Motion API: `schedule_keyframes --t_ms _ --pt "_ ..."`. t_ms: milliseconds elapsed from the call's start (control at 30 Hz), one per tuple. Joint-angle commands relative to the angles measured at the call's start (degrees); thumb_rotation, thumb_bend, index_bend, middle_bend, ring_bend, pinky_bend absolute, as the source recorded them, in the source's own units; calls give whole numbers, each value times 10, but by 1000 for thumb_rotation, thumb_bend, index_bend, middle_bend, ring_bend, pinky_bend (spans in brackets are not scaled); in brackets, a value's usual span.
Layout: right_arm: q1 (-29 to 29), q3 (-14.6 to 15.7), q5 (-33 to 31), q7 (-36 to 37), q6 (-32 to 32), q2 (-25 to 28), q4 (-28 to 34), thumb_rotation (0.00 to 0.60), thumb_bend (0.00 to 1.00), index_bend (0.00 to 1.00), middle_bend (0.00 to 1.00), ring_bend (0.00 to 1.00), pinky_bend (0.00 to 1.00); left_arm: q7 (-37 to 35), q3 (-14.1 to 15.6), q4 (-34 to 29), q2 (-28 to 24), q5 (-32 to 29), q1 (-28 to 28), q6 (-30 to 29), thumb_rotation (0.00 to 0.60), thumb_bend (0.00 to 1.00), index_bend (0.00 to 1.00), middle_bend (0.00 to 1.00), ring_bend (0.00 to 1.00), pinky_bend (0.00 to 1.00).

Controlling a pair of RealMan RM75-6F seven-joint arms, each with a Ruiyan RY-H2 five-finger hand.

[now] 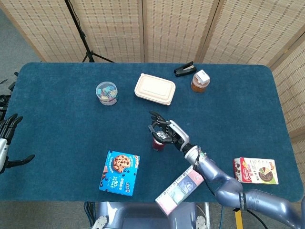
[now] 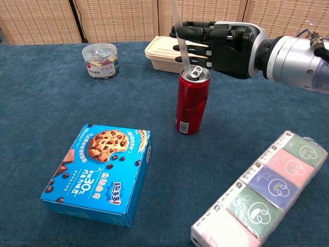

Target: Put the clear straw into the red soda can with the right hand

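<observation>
The red soda can [image 2: 191, 103] stands upright mid-table, also seen from above as the can [image 1: 157, 142]. The clear straw [image 2: 178, 31] has its lower end in the can's opening and leans up to the left, out of the top of the chest view. My right hand [image 2: 221, 43] hovers just right of the can top, its thumb and index finger pinched together, the others straight, their tips right behind the straw. The thumb and index finger are closed on it. From the head camera the right hand [image 1: 167, 132] hangs over the can. My left hand [image 1: 5, 143] rests off the table's left edge, fingers spread, holding nothing.
A blue cookie box [image 2: 100, 172] lies front left of the can and a tissue pack [image 2: 259, 190] front right. A beige lunch box [image 2: 159, 51] and a clear jar [image 2: 100, 60] sit behind. A snack packet [image 1: 255, 171] lies at the right.
</observation>
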State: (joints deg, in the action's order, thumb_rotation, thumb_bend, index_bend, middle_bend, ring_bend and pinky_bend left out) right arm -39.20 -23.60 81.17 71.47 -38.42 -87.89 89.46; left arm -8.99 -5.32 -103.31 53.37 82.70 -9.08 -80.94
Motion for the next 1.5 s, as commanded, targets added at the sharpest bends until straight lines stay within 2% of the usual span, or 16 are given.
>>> schedule_keyframes --t_ms 33,167,633,900,1133,1267,1367,1433,1500 --pt "-4 8 7 6 -10 0 -3 600 611 482 0 0 0 0 0 0 0 0 0 -1 600 87 0 0 0 0" --pt "-8 20 19 8 -26 1 -8 600 612 406 0 0 0 -1 0 0 0 0 1 -2 600 87 0 0 0 0" --pt "-19 45 24 5 -74 4 -10 600 614 242 0 0 0 -2 1 1 -1 2 0 -2 600 88 0 0 0 0" --pt "-23 54 21 -33 -95 7 -6 600 614 14 0 0 0 -2 1 1 -1 2 1 -2 600 87 0 0 0 0" --pt "-27 57 10 -84 -110 16 10 600 614 1 0 0 0 -5 1 2 -2 3 1 -3 600 87 0 0 0 0" --pt "-26 62 12 -152 -125 30 25 600 614 5 0 0 0 -5 1 2 -2 4 1 -3 600 87 0 0 0 0" --pt "-24 70 18 -234 -138 46 33 600 611 10 0 0 0 -6 1 3 -2 5 2 -6 600 87 0 0 0 0" --pt "-18 81 31 -335 -157 63 29 600 607 10 0 0 0 -6 1 3 -2 6 3 -9 600 87 0 0 0 0" --pt "-5 89 32 -438 -185 72 28 600 515 4 0 0 0 -6 2 4 -2 7 4 -11 600 87 0 0 0 0"
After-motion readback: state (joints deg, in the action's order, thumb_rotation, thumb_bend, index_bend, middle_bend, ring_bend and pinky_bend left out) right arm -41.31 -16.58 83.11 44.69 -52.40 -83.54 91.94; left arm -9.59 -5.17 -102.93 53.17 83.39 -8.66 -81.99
